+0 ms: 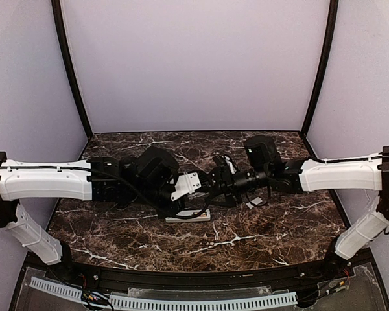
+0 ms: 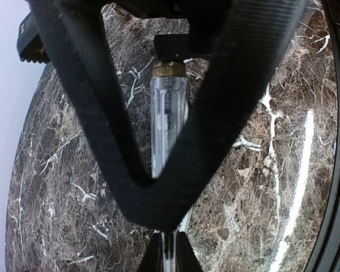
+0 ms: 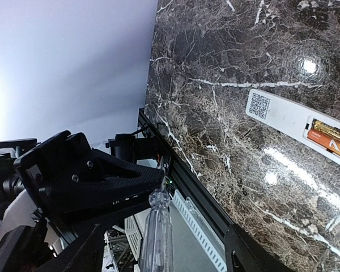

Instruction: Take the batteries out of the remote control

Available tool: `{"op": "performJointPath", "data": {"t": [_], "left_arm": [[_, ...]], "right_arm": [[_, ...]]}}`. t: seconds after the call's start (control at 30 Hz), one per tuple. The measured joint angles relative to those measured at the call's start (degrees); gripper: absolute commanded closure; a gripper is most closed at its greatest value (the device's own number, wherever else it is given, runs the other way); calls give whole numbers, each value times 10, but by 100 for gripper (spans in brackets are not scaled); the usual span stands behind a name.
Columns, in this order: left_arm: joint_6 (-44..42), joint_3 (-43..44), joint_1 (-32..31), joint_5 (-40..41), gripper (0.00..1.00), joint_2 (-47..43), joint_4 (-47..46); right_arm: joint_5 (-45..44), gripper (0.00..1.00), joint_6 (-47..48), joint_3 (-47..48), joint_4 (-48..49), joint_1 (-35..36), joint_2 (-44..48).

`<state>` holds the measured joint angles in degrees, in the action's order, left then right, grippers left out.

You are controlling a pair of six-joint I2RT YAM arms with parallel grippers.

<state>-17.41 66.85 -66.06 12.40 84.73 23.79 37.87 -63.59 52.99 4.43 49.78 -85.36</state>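
Where the two arms meet over the middle of the dark marble table (image 1: 266,227), everything is bunched together. Left arm (image 1: 45,181) reaches in from 9 o'clock, right arm (image 1: 340,175) from 3 o'clock, wrists nearly nose to nose.

Left claw (image 2: 170,256): fingers closed together on a thin clear stick (image 2: 170,119), seen at 6 o'clock in the left wrist view. The stick runs straight up to 12 o'clock, where its brass end sits against a black block. A broad black V-shaped part crosses in front of it.

Right claw (image 1: 215,184): faces the left one from the top view. Its fingers are apart; the right wrist view shows the stick beside a black wedge-shaped part at 7 o'clock.

Remote (image 3: 283,116): flat on the marble, back up, at 6 o'clock just under the meeting claws from above; at 3 o'clock in the right wrist view. QR sticker on it, recess uncovered.

Batteries (image 3: 327,136): two, side by side in the recess, at the remote's 4 o'clock end.
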Motion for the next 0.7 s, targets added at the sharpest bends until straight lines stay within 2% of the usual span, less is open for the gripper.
{"op": "performJointPath", "data": {"t": [0.53, 0.7], "left_arm": [[-17, -7, -17, 38, 100, 0, -6], [-22, -9, -23, 56, 100, 0, -10]], "right_arm": [[8, 58, -72, 3, 63, 9, -42], [14, 60, -86, 3, 74, 11, -55]]}}
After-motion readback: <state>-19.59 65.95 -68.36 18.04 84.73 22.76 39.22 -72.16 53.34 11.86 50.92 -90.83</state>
